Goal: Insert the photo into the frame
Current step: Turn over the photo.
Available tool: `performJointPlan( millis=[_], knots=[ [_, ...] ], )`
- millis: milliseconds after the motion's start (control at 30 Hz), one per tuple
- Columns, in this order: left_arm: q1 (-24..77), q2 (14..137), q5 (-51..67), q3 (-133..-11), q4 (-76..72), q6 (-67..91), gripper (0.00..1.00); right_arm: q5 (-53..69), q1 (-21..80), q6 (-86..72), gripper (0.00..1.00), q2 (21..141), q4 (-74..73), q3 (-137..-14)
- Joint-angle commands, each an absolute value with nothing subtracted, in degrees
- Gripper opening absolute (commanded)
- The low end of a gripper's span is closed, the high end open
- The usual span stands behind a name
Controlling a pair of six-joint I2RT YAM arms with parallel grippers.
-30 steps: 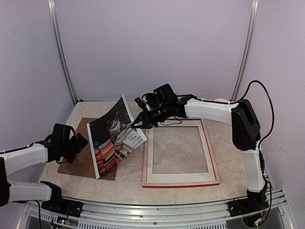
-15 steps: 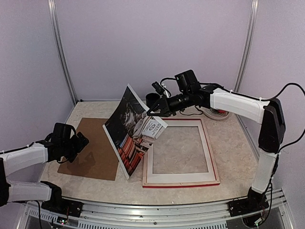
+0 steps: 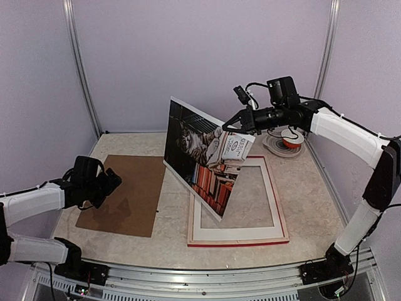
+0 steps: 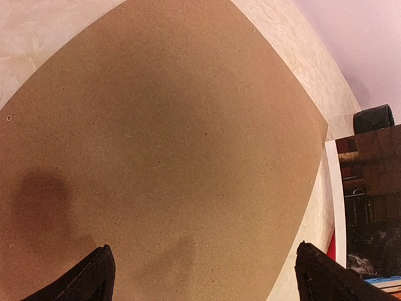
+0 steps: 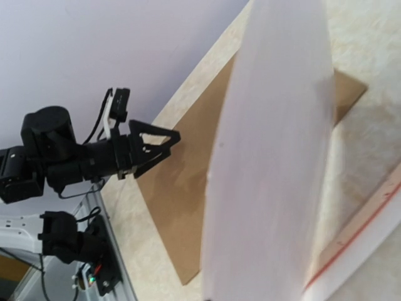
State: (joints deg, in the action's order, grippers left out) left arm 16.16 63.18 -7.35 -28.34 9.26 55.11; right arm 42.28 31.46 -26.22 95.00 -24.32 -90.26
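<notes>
pinching the upper right corner of the photo point(image 3: 197, 153) with the right gripper point(image 3: 234, 125); clamped down thin on the sheet, touching nothing else. holding the print up off the surface, steeply tilted, cat-and-books side toward the left arm and the overhead camera, plain white back filling most of the right wrist view. hanging over the left half of the frame point(image 3: 238, 243), lowest corner down near the inner opening; contact there not resolvable.

frame: flat on the right part of the table point(image 3: 301, 207), red outer edge showing along the near and right sides, white mat border point(image 3: 237, 233) lying inside it around the opening.

left gripper point(image 3: 111, 186): spread to full width, gripping nothing, hovering low over the left part of the brown backing board point(image 3: 128, 194); in the left wrist view, fingertips far apart at the two bottom corners, only bare board between them, no contact seen.

surface: beige marbled top; board flat on the left part, frame on the right part, a bare strip between the two. round white-and-orange object point(image 3: 285, 141) at the far right, behind the frame.

room: pale lilac walls point(image 3: 200, 56) on three sides, metal uprights point(image 3: 81, 69) in the back corners, aluminium rail point(image 3: 207, 276) along the near edge.
</notes>
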Motion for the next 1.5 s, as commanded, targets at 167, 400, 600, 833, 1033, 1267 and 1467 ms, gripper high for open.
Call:
performJointPlan(
  millis=[167,400,600,833,1033,1267,1467],
  knots=[
    [18.1,62.3,-7.5,-29.9,5.9,55.7,0.99,40.1,30.7,-23.2,0.04,91.5,-29.0,-92.8],
    [19.5,62.9,-7.4,-29.7,4.8,56.2,0.99,41.7,31.9,-25.1,0.05,91.8,-24.5,-89.3],
    [20.4,63.2,-7.2,-29.6,4.2,56.7,0.99,41.8,35.0,-25.0,0.07,94.2,-23.4,-90.9],
    [21.0,63.9,-6.7,-29.5,3.4,56.9,0.99,41.2,38.4,-24.8,0.09,96.9,-22.9,-92.3],
    [21.4,64.2,-6.6,-29.4,2.7,56.9,0.99,41.4,40.6,-24.9,0.09,98.0,-22.0,-91.6],
    [21.6,64.9,-6.0,-29.0,1.2,57.3,0.99,41.7,41.8,-25.5,0.09,99.2,-21.0,-91.8],
    [22.0,64.3,-4.4,-27.8,-2.0,58.2,0.99,41.6,42.6,-25.3,0.1,100.3,-21.1,-91.6]
  ],
)
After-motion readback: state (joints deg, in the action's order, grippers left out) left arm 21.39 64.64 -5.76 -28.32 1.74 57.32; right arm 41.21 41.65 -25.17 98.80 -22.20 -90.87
